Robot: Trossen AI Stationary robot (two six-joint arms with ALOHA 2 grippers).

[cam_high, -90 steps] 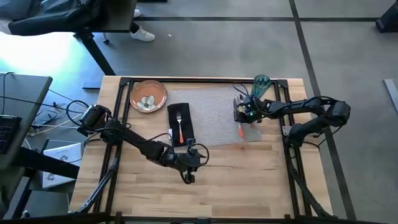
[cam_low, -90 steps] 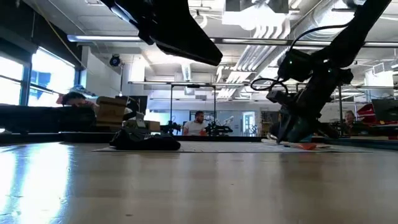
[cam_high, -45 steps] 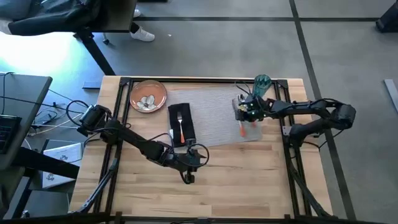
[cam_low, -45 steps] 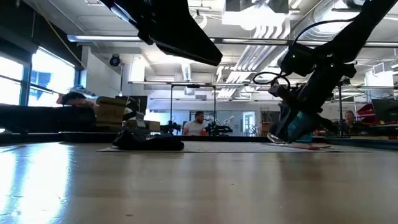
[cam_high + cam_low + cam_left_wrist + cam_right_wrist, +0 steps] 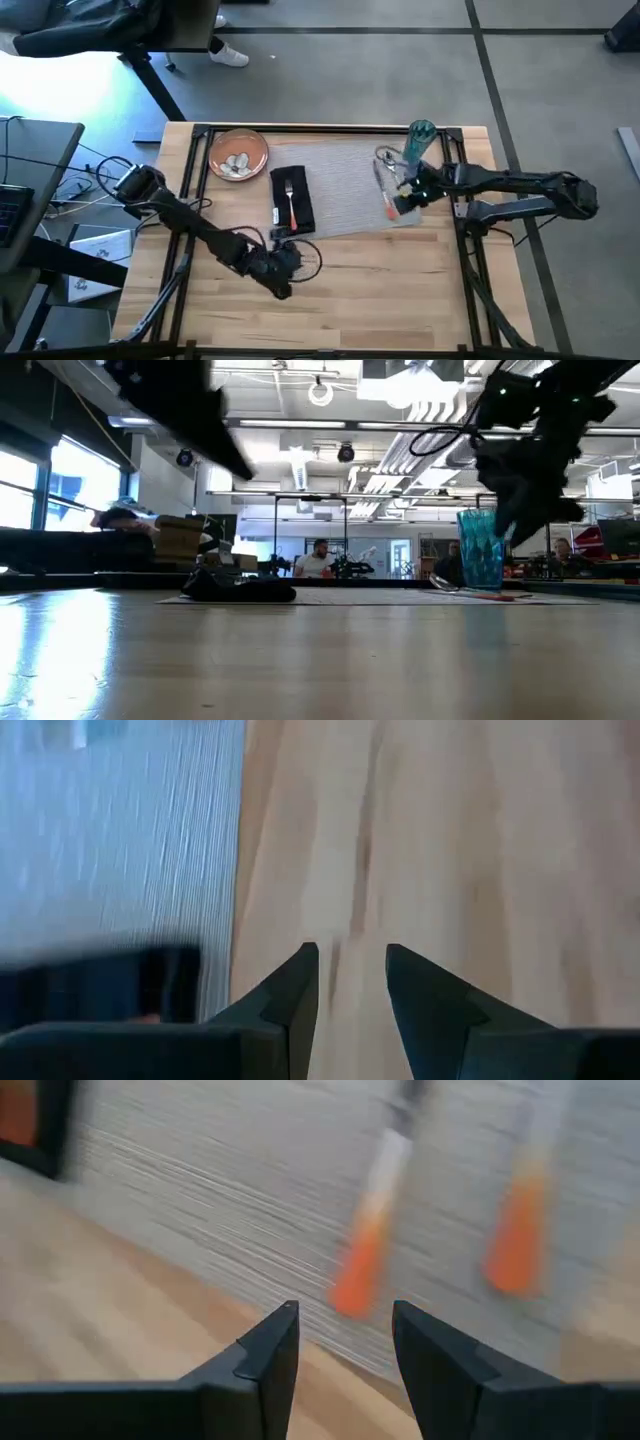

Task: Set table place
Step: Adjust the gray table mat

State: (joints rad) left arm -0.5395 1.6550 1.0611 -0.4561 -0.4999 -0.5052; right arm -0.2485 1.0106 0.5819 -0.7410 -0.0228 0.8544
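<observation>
A grey placemat [image 5: 345,185] lies on the far half of the table [image 5: 400,290]. On its left part lies a black napkin [image 5: 291,200] with an orange-handled fork [image 5: 289,205] on top. Two orange-handled pieces of cutlery [image 5: 360,1270] lie on the mat's right part, and a teal cup [image 5: 420,140] stands upright at its far right corner. An orange-brown plate [image 5: 238,153] sits on the wood, off the mat's far left corner. My right gripper [image 5: 345,1320] hovers open over the mat's near edge, beside the cutlery. My left gripper [image 5: 352,965] is open above bare wood, near the napkin.
Black rails [image 5: 330,128] edge the tabletop. Bare wood [image 5: 380,300] fills the near half of the table. Cables [image 5: 310,258] loop beside the left gripper. The low view shows the cup [image 5: 480,550] and the napkin [image 5: 240,588], and people in the room beyond.
My right gripper has risen from the placemat's right part and drawn back a little toward the near right, uncovering the cup in the low view. My left gripper has moved slightly toward the table's left edge, still near the napkin. The cutlery stays on the mat.
</observation>
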